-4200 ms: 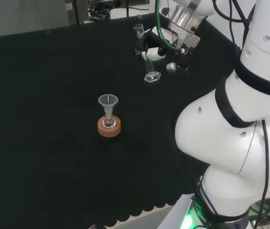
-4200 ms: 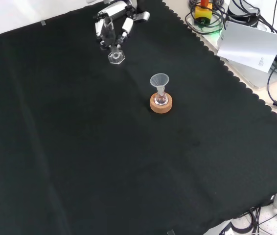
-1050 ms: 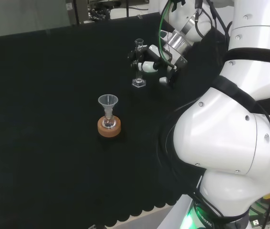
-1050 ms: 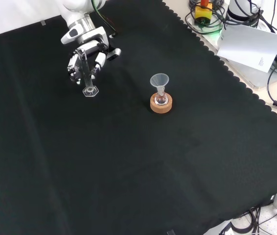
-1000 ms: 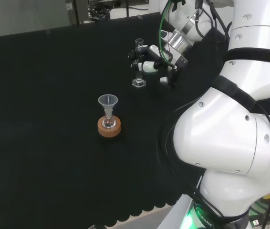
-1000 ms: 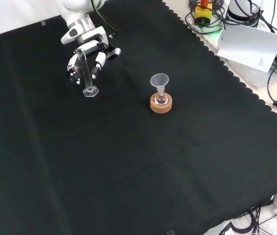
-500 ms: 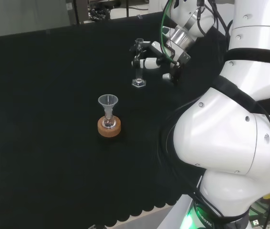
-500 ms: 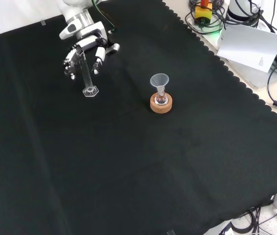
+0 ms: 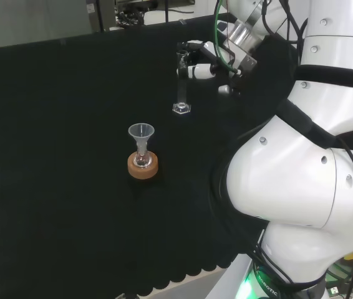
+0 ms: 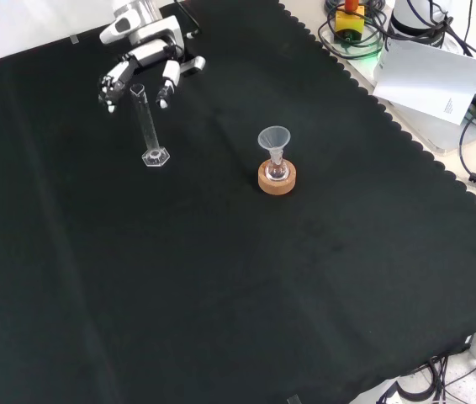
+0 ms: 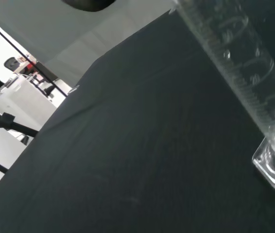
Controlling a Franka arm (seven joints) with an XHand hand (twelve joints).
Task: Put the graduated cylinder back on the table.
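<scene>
Just below the hand (image 10: 141,63) on the table (image 10: 221,278), the graduated cylinder (image 10: 148,123) stands upright on its hexagonal foot, long axis vertical, its open top level with the fingertips (image 10: 164,95). The hand's fingers are spread and nearly straight, holding nothing. In the front view there's a visible gap on both sides of the tube; the head view agrees, with the hand (image 9: 211,65) beside the top of the graduated cylinder (image 9: 181,84) and not wrapped around it.

Judgement: placement looks done, foot flat on the cloth, no lean I can see. The relation that matters for the next move is that the tube's mouth sits between the spread fingers. So a retreat should go straight up or back toward the arm, not sideways, or a finger could clip the rim and tip it. It's tall with a narrow base, so it would topple easily.

Contents: the wrist view shows the graduated cylinder (image 11: 239,73) close up, clear with scale marks, and I see no liquid in it.

Well away from the hand, a small flask (image 10: 276,168) sits in a cork ring (image 10: 276,179) with a clear funnel (image 10: 274,138) in its neck. Can't tell whether the flask holds anything. It's clear of any retreat path.
</scene>
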